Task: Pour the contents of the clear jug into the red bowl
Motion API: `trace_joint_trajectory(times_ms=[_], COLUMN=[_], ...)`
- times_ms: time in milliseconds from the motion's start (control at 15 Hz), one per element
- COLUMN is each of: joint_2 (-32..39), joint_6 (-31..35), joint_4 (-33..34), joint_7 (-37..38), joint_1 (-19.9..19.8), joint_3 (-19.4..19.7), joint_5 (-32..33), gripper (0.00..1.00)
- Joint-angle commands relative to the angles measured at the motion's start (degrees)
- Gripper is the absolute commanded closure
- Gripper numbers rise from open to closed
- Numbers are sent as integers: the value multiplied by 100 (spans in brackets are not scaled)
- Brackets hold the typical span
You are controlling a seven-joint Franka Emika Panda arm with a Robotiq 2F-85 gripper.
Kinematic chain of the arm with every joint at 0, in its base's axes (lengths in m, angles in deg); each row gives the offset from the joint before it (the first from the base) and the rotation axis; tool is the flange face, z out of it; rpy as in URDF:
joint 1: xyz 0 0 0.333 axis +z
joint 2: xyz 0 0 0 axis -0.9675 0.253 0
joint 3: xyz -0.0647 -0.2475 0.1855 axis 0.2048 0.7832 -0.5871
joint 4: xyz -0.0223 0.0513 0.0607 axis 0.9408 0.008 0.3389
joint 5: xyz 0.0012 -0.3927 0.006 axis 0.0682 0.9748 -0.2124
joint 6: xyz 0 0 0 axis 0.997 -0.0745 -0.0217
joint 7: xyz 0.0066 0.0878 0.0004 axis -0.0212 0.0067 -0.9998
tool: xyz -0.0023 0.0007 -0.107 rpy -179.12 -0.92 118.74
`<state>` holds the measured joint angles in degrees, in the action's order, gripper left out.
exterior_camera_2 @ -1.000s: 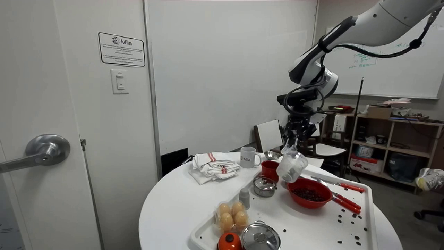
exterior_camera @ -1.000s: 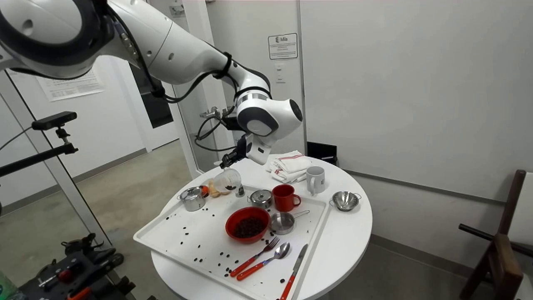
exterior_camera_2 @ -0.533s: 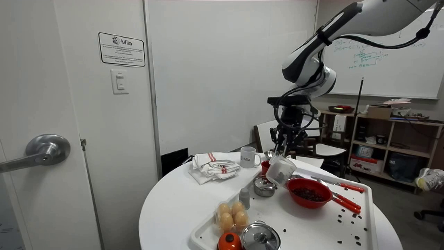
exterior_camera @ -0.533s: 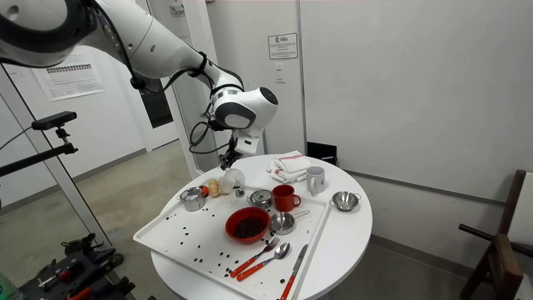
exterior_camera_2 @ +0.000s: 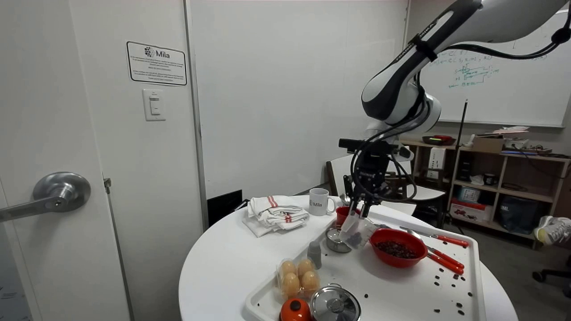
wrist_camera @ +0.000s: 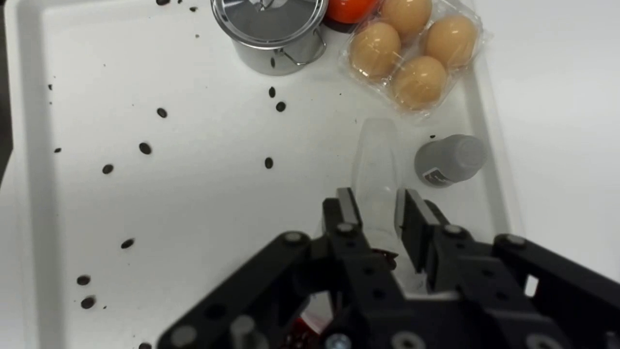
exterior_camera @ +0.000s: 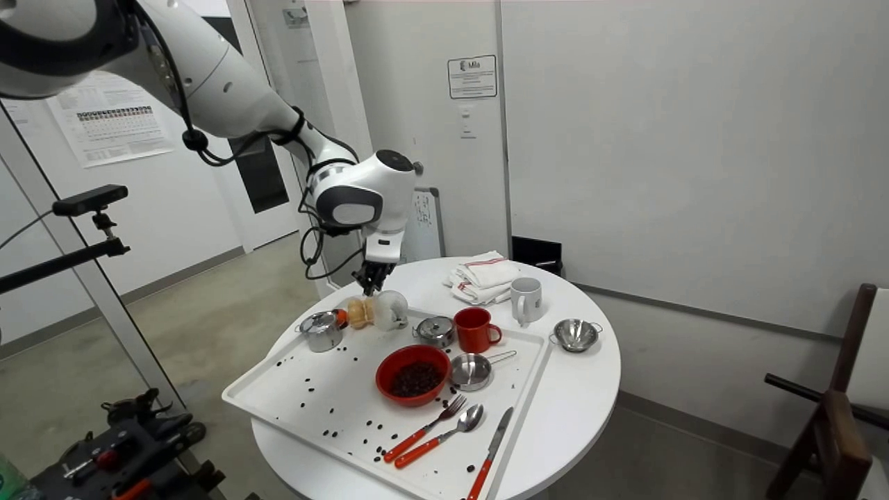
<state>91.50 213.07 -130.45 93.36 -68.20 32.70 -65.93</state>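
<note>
Pale wall (exterior_camera: pixel 476 180) behind a round white surface (exterior_camera: pixel 580 399), with a white tray (exterior_camera: pixel 347 389) laid on top. On the tray, the red bowl (exterior_camera_2: pixel 395 262), with dark beans (exterior_camera_2: pixel 396 249) heaped inside. Off to one side of the red bowl and apart from it, the clear jug (exterior_camera_2: pixel 363 234), tilted, darker toward its lower end; contents too blurred to make out. Cannot tell whether touching the tray below. Clasped by the pincer (wrist_camera: pixel 375 203), narrow in the wrist view, with a clear part of the jug between both sides of the grip. Up and left of the red bowl in an exterior view, a white robot arm (exterior_camera: pixel 239 97) slanting down to the pincer. Just beside the red bowl on its right, a small metal pan (exterior_camera: pixel 472 373); touching or not, cannot tell. Behind the bowl and near, a small lidded pot (exterior_camera: pixel 436 335) and a red mug (exterior_camera: pixel 474 332). In front of the bowl, a fork (exterior_camera: pixel 425 430), a spoon (exterior_camera: pixel 432 443) and a knife (exterior_camera: pixel 492 455), all red-handled. More beans strewn over the tray, left of the bowl and in front. Farther off, behind the bowl and left, a larger lidded pot (exterior_camera: pixel 323 335), a black-knobbed orange-red object (exterior_camera_2: pixel 289 314), four packed eggs (wrist_camera: pixel 419 75) and a grey bottle (wrist_camera: pixel 448 162). Farthest out, beyond the tray, folded towels (exterior_camera: pixel 484 279) and a pale mug (exterior_camera: pixel 526 301) behind the bowl and right, and a two-handled metal dish (exterior_camera: pixel 576 335) farther right.
</note>
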Motion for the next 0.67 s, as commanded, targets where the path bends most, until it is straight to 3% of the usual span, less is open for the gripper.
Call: trace_joint_trajectory(times_ms=[0,600], joint_2=[-460,-883], joint_6=[396,-246], joint_4=[-603,-1078], joint_7=[491,1395], joint_1=[202,276], joint_3=[-24,-295], joint_5=[642,2331], gripper=[90,90])
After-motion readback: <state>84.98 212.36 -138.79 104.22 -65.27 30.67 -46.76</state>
